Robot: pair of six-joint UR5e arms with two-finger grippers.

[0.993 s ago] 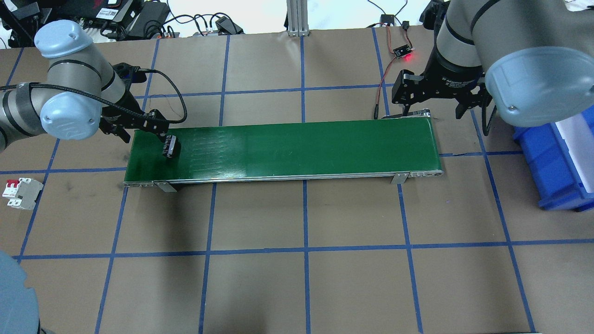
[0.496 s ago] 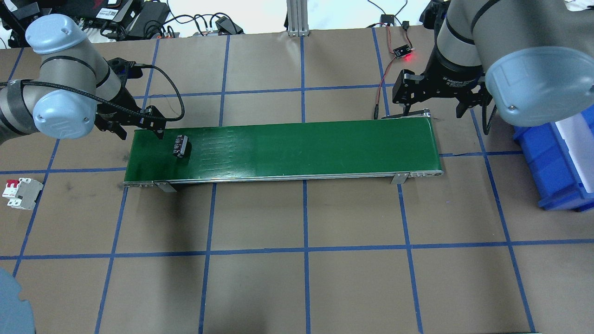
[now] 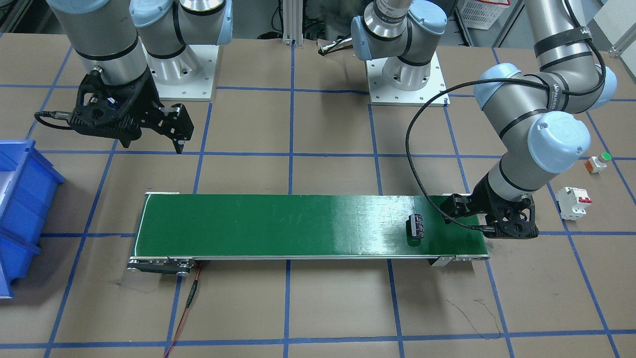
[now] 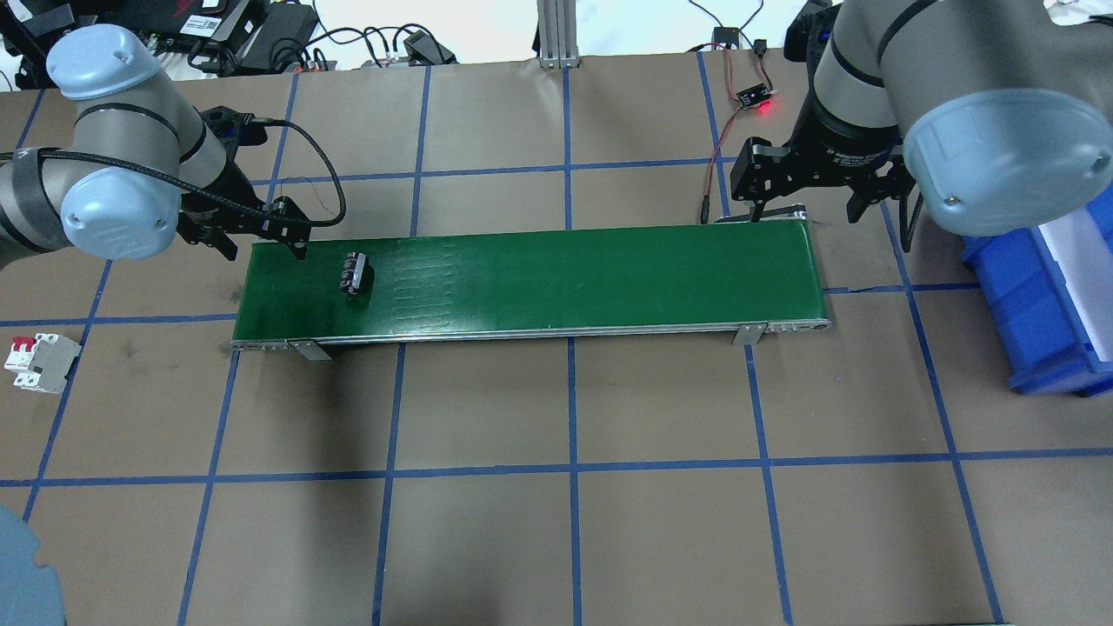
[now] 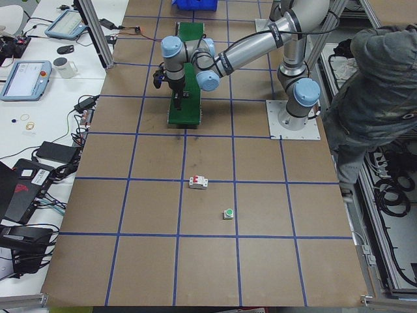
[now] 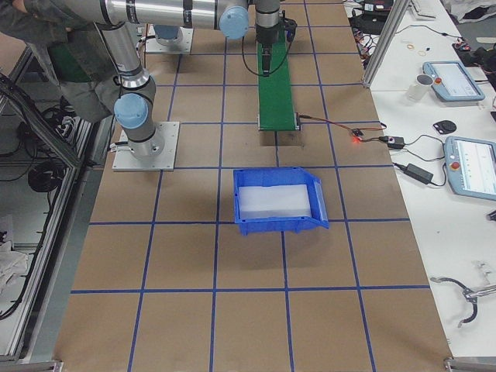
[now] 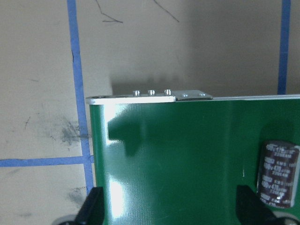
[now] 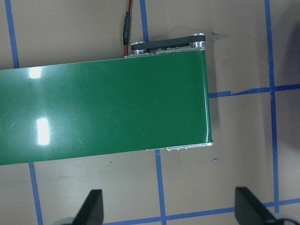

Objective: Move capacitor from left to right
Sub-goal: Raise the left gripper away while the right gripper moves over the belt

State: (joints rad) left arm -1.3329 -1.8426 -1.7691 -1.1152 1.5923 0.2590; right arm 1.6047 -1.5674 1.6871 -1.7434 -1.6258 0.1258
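The capacitor (image 4: 355, 275), a small black cylinder with a grey stripe, lies on its side on the green conveyor belt (image 4: 565, 278) near the belt's left end. It also shows in the front view (image 3: 416, 227) and at the right edge of the left wrist view (image 7: 278, 173). My left gripper (image 4: 263, 246) is open and empty over the belt's left end, apart from the capacitor. My right gripper (image 4: 804, 207) is open and empty above the belt's far right corner, and the right wrist view (image 8: 171, 208) shows bare belt below it.
A blue bin (image 4: 1043, 296) with a white liner stands right of the belt. A white breaker (image 4: 39, 361) lies at the table's left edge, with a green-white button (image 3: 597, 162) near it. A small sensor board (image 4: 755, 97) with a red light and wires sits behind the belt's right end.
The capacitor has moved to the right along the belt. My left gripper has risen a little. The right gripper has barely moved.
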